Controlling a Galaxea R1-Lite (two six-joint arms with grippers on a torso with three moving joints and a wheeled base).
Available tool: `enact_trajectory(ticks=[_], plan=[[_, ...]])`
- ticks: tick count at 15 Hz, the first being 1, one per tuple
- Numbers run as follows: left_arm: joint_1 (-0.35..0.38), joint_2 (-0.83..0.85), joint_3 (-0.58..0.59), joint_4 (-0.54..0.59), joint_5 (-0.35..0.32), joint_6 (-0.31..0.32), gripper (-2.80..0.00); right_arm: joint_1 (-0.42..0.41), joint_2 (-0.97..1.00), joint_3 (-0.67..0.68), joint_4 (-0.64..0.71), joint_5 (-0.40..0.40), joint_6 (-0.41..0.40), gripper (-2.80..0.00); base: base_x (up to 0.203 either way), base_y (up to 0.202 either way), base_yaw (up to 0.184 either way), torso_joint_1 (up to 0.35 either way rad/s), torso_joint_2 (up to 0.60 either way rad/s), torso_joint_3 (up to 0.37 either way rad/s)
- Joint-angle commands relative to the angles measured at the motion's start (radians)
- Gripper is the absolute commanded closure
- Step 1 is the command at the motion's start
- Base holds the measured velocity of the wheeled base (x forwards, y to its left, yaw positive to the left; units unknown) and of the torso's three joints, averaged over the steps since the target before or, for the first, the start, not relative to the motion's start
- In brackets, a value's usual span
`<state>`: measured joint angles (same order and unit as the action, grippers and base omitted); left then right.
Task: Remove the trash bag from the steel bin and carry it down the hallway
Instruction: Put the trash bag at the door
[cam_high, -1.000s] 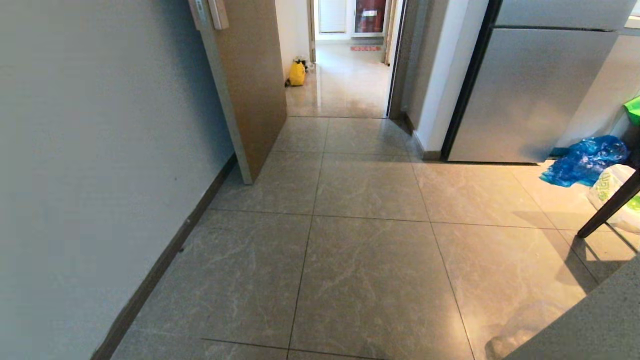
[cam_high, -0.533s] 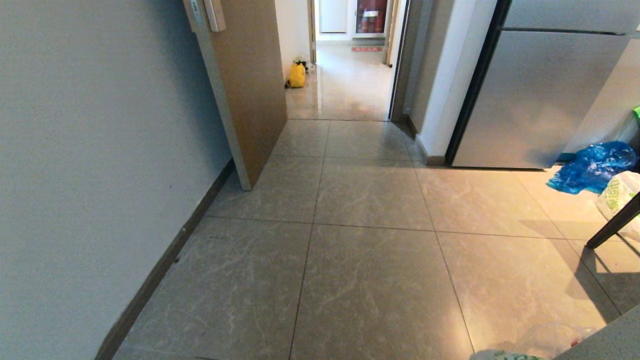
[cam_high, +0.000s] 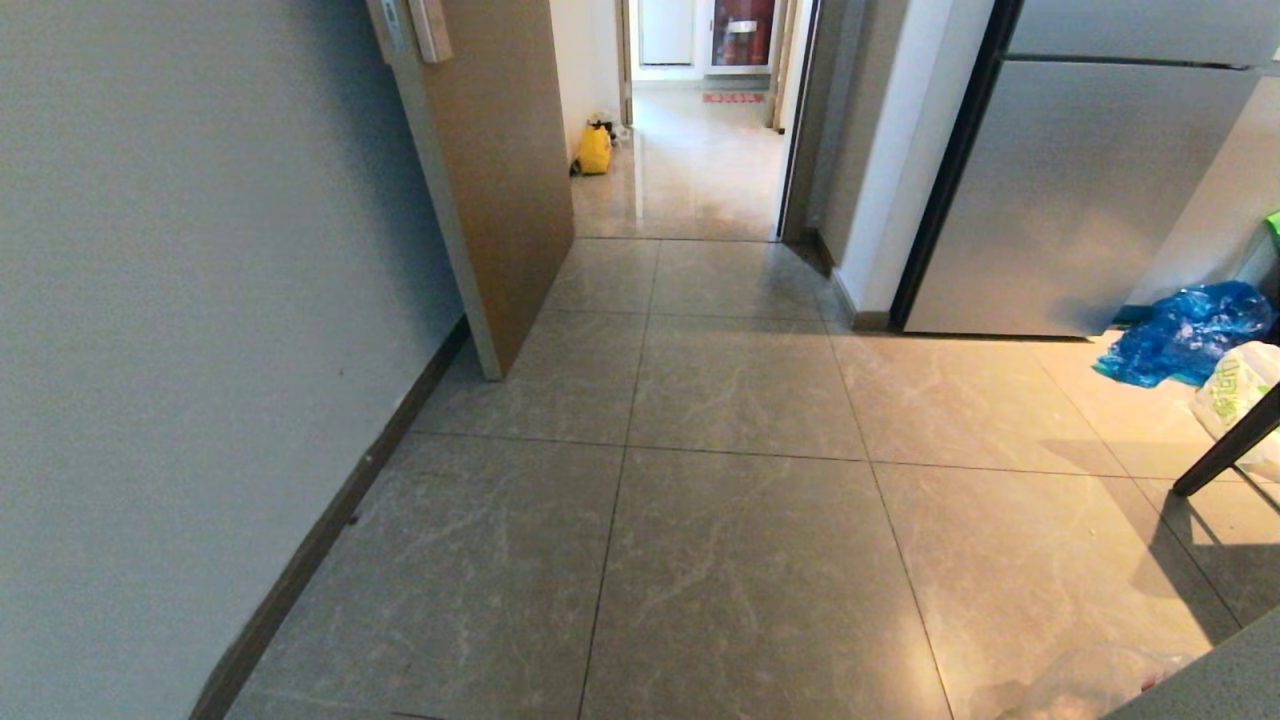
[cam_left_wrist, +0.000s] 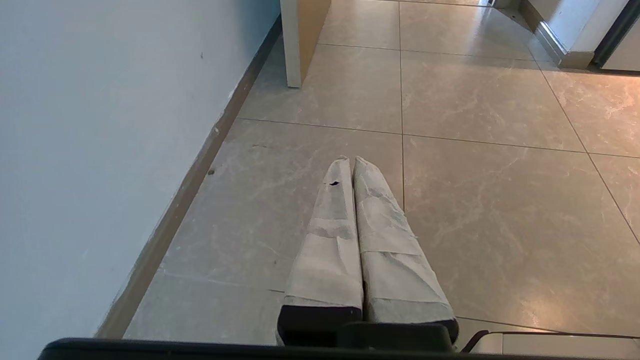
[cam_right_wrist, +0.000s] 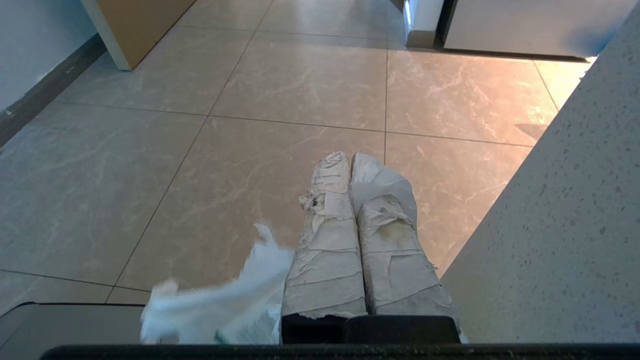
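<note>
The bag is already out of the bin, so the step in hand looks like the carry: the robot faces the open doorway with the hallway (cam_high: 690, 170) beyond it, glossy pale tile running off toward a far door.

The right gripper (cam_right_wrist: 347, 160) is pressed together, its two tape-wrapped fingers meeting along their length with a thin fold of white plastic caught between the tips. That fold seems to belong to the trash bag (cam_right_wrist: 225, 310), whose crinkled white film with a trace of green print billows out beside the fingers and hangs below them (in the head view only a faint pale bulge shows at the bottom right, too dim to call). The left gripper (cam_left_wrist: 350, 162) is shut on nothing and hangs over bare floor near the wall.

The next move calls for a straight drive across the kitchen floor (cam_high: 740, 560), keeping the bag clear of the speckled stone counter (cam_right_wrist: 565, 235) close on the right and of the wooden door (cam_high: 500, 170) standing ajar on the left. The film is thin and slippery, so the pinch probably needs to hold firm.

A crumpled blue bag (cam_high: 1180, 330) lies by the steel fridge (cam_high: 1070, 190), and a yellow bag (cam_high: 594, 150) sits in the hallway.
</note>
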<state>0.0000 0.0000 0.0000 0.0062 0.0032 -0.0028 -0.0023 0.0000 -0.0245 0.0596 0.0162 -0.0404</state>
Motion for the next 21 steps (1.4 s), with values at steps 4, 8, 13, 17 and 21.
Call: enact_trajectory(ticks=[4, 8, 13, 17, 21], plan=[[0.000, 0.000, 0.000, 0.000, 0.000, 0.000, 0.00, 0.001, 0.000, 0.000, 0.000, 0.001, -0.001, 0.00, 0.000, 0.000, 0.000, 0.000, 0.00, 0.000], [0.000, 0.000, 0.000, 0.000, 0.000, 0.000, 0.00, -0.001, 0.000, 0.000, 0.000, 0.001, 0.000, 0.00, 0.000, 0.000, 0.000, 0.000, 0.00, 0.000], [0.000, 0.000, 0.000, 0.000, 0.000, 0.000, 0.00, -0.001, 0.000, 0.000, 0.000, 0.001, 0.000, 0.00, 0.000, 0.000, 0.000, 0.000, 0.00, 0.000], [0.000, 0.000, 0.000, 0.000, 0.000, 0.000, 0.00, -0.001, 0.000, 0.000, 0.000, 0.001, -0.001, 0.00, 0.000, 0.000, 0.000, 0.000, 0.00, 0.000], [0.000, 0.000, 0.000, 0.000, 0.001, 0.000, 0.00, -0.001, 0.000, 0.000, 0.000, 0.001, -0.001, 0.00, 0.000, 0.000, 0.000, 0.000, 0.00, 0.000]])
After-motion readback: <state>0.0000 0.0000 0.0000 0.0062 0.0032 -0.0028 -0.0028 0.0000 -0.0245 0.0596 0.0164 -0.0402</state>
